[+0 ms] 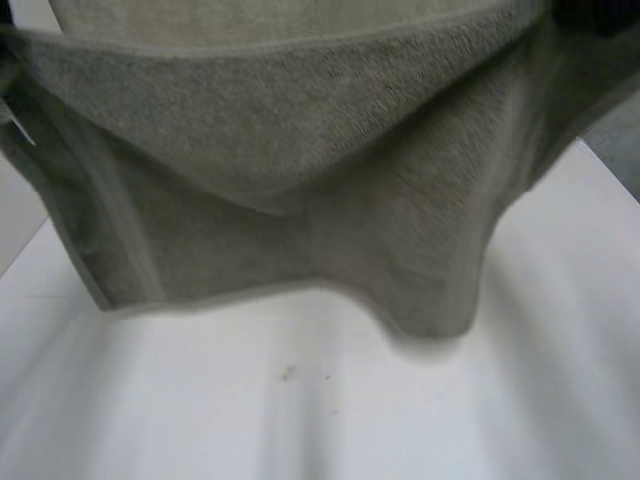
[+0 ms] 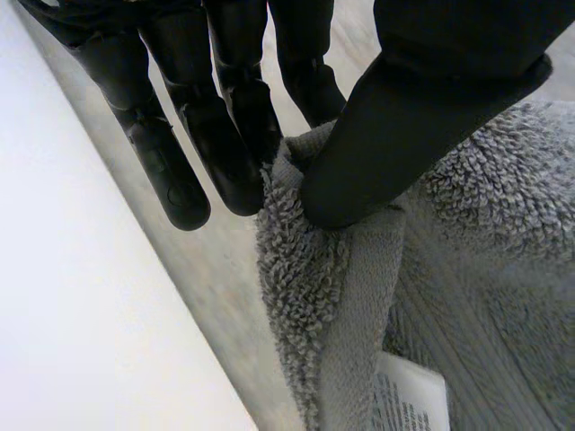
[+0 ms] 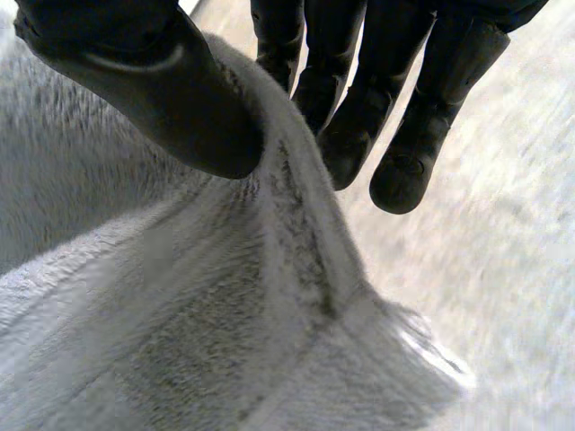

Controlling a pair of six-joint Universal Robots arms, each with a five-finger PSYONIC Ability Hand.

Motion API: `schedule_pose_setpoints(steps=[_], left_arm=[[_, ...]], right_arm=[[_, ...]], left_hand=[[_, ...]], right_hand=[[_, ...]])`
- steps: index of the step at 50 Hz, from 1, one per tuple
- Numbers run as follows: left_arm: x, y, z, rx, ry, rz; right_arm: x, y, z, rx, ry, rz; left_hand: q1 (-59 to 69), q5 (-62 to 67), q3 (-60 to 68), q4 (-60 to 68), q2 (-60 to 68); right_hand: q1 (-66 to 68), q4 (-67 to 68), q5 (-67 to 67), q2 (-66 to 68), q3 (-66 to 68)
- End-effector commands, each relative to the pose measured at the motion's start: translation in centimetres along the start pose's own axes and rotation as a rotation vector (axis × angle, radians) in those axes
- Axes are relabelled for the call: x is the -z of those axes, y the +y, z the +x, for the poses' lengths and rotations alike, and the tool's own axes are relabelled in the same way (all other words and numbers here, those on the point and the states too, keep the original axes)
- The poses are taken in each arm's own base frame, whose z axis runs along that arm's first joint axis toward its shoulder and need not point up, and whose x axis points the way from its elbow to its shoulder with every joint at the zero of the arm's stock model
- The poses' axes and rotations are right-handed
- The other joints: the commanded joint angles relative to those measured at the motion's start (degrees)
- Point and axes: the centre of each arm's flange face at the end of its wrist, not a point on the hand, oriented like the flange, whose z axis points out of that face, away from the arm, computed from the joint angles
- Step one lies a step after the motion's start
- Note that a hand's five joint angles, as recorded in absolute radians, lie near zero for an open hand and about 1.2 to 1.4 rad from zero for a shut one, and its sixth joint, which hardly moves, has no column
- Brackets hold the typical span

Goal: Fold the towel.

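A grey terry towel (image 1: 300, 190) hangs lifted above the white table (image 1: 330, 410), sagging in the middle with its lower edge just over the tabletop. In the left wrist view my left hand (image 2: 216, 135) pinches a corner of the towel (image 2: 359, 296) between its thumb (image 2: 395, 135) and fingers; a white care label (image 2: 409, 400) shows below the grip. In the right wrist view my right hand (image 3: 377, 99) pinches the towel's hemmed edge (image 3: 296, 233) between thumb (image 3: 162, 90) and fingers.
A small dark speck (image 1: 287, 374) marks the table below the towel. The table's edge (image 1: 20, 250) runs along the left, with floor beyond it.
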Motion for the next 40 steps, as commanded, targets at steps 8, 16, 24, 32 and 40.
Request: schedule_pose_setpoints(steps=[8, 16, 24, 32, 40], left_arm=[[-3.3, 14.8, 4.0, -0.032, 0.197, -0.518], [-9.7, 17.0, 5.7, -0.051, 0.206, -0.435], [-16.6, 3.6, 5.2, 0.028, 0.079, 0.209], [-16.6, -3.3, 3.4, 0.185, 0.035, 0.528], [-15.9, 5.2, 4.7, 0.185, 0.081, 0.251]], right_arm=[[-6.2, 13.9, -4.0, 0.15, -0.224, -0.524], [-13.3, 18.1, -4.2, 0.29, -0.111, -0.4], [-16.5, 2.2, 1.2, 0.484, 0.456, 0.361], [-13.7, -3.2, 1.8, 0.432, 0.517, 0.529], [-14.8, 4.8, -1.3, 0.385, 0.27, 0.187]], left_hand=[[12.3, 11.5, 10.4, 10.2, 10.3], [12.3, 11.5, 10.4, 10.2, 10.3], [12.3, 11.5, 10.4, 10.2, 10.3], [12.3, 11.5, 10.4, 10.2, 10.3], [12.3, 11.5, 10.4, 10.2, 10.3]], right_hand=[[4.3, 3.6, 3.3, 3.3, 3.8], [4.3, 3.6, 3.3, 3.3, 3.8], [4.3, 3.6, 3.3, 3.3, 3.8], [4.3, 3.6, 3.3, 3.3, 3.8], [4.3, 3.6, 3.3, 3.3, 3.8]])
